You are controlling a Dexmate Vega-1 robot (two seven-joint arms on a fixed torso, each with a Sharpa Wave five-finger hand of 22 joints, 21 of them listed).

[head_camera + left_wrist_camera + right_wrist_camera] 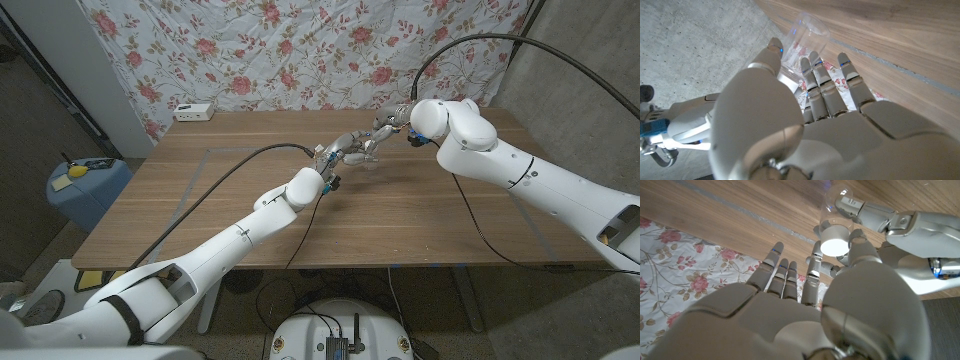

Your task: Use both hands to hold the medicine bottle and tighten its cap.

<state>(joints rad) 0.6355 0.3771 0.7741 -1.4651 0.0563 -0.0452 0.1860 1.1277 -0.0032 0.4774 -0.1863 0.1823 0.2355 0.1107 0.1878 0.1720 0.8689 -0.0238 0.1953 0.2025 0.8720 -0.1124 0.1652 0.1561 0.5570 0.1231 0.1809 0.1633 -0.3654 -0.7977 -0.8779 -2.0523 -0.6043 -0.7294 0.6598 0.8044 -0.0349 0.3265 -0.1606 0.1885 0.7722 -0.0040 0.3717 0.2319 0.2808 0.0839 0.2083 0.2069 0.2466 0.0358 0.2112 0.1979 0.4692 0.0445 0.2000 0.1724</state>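
Note:
A clear medicine bottle [367,152] is held above the wooden table [420,225] near its far middle, between both hands. My left hand [342,152] grips the bottle's body [807,34], thumb on one side and fingers on the other. My right hand [390,122] comes in from the far right. In the right wrist view the white cap [835,239] sits between my right hand's thumb and a finger, which do not pinch it yet, while the other fingers are spread. The left hand's fingers [870,211] wrap the clear body [836,200] beyond the cap.
A floral cloth [300,45] hangs behind the table. A white power strip [194,112] lies at the far left corner. A blue bin [85,188] stands on the floor left of the table. Black cables run along both arms.

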